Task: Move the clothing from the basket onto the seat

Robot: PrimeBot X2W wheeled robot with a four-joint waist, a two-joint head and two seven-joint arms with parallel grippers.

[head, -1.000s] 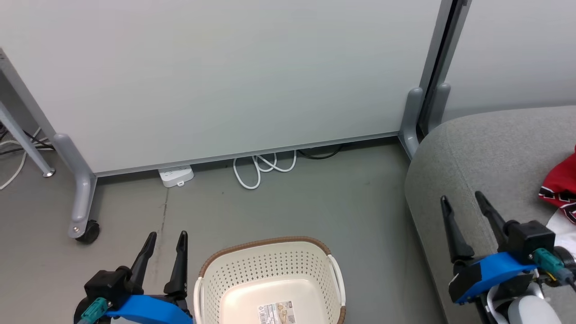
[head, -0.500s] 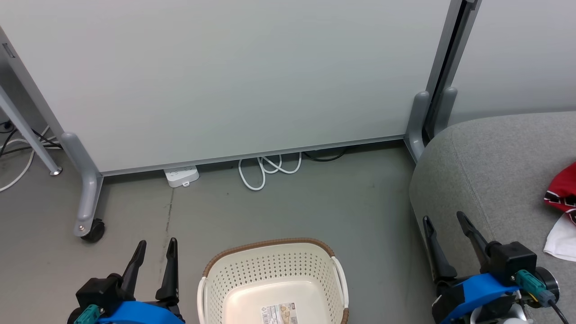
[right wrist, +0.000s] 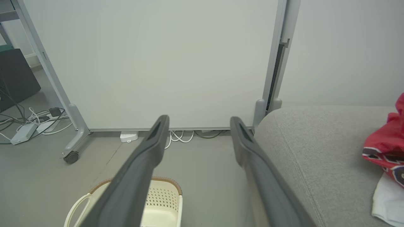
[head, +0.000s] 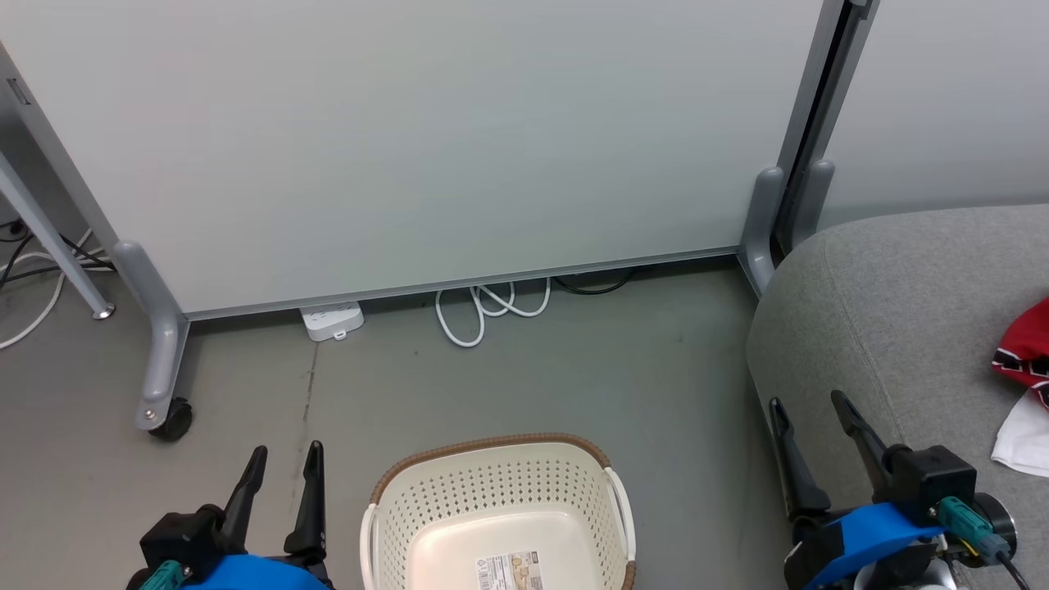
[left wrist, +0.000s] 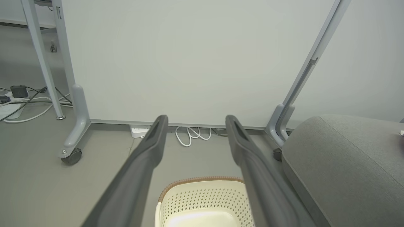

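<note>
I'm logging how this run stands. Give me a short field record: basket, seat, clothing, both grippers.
basket: on the floor, no clothing in the visible part, paper label inside
seat: grey sofa, right of the basket
clothing: red and white pieces lying on the seat
left gripper: open, empty, left of the basket
right gripper: open, empty, by the seat's edge

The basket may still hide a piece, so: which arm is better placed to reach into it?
Left, probably. The left gripper hangs open right beside the basket; the right gripper is open too, but off by the seat.
</note>
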